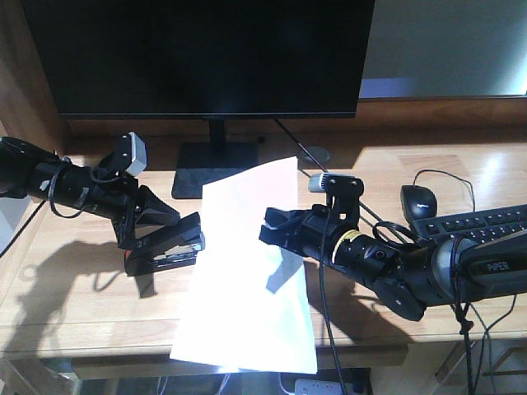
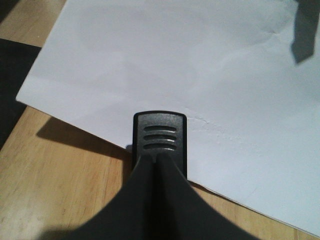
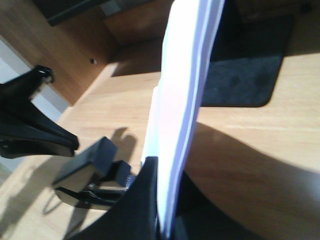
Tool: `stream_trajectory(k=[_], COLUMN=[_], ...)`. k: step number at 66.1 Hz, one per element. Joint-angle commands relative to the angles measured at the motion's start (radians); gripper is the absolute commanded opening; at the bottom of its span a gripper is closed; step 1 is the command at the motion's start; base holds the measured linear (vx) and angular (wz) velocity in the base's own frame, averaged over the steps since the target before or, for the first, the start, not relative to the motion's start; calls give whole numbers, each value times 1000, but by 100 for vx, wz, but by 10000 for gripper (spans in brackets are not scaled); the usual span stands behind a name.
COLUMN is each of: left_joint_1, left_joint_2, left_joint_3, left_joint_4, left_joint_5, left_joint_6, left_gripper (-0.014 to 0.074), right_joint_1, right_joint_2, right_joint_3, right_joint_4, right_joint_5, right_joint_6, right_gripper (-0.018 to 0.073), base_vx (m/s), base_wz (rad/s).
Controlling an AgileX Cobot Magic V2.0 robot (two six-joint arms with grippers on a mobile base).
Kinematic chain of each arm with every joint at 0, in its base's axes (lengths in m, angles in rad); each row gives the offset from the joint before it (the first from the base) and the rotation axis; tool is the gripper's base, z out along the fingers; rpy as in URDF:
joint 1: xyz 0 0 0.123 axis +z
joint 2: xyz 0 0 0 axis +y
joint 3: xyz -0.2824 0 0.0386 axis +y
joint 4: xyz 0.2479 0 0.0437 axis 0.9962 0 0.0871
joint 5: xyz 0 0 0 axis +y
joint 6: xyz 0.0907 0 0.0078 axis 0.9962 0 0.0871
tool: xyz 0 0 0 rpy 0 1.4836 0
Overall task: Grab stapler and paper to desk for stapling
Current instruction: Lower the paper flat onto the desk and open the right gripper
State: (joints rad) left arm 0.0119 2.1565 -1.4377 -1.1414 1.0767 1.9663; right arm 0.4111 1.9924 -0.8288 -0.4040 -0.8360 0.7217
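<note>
The white paper (image 1: 247, 288) is held slanting over the desk (image 1: 82, 304), and its lower end hangs past the front edge. My right gripper (image 1: 268, 231) is shut on the paper's right edge. In the right wrist view the paper (image 3: 185, 75) stands edge-on between the jaws (image 3: 167, 172). The black stapler (image 1: 169, 247) sits at the paper's left edge, mouth toward it. My left gripper (image 1: 173, 219) is shut, its tips on the stapler's top. In the left wrist view the stapler's ribbed end (image 2: 160, 137) overlaps the paper (image 2: 190, 65) beyond my fingertips (image 2: 159, 159).
A black monitor (image 1: 206, 49) on a flat stand (image 1: 214, 169) is at the back. A black mouse (image 1: 420, 200) and keyboard (image 1: 478, 222) lie at the right with cables. The stapler (image 3: 95, 172) and left gripper (image 3: 30, 130) show in the right wrist view.
</note>
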Motion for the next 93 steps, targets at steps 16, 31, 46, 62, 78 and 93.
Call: stream_trajectory(k=[16,31,46,62,78,93], left_joint_1=[-4,-4,-4,-4,-4,-4], left_joint_2=[-66,-66,-66,-66,-66,-66], left_joint_3=[-21,-21,-21,-21,-21,-21], left_joint_4=[-60,-60,-60,-60,-60,-60], left_joint_5=[34,34,34,34,34,34], left_joint_6=[-10,-10,-10,-10,-10,-10], left_gripper=[-7,-7,-7,-7,-7,-7], right_joint_1=[0,0,0,0,-1,-3], right_joint_2=[-43,33,124,152,152,144], right_joint_3=[-27,-102,-223,-305,-338,-338], right_joint_4=[-13,-17,-80,-173,-170,-137], right_joint_5=[-128,-84,-12,43,178,195], right_joint_6=[38,39,149,222,213,137], right_gripper=[-5,-5,0,90,377,556], base_vx=[0,0,0,0,0,0], base_wz=[0,0,0,0,0,0])
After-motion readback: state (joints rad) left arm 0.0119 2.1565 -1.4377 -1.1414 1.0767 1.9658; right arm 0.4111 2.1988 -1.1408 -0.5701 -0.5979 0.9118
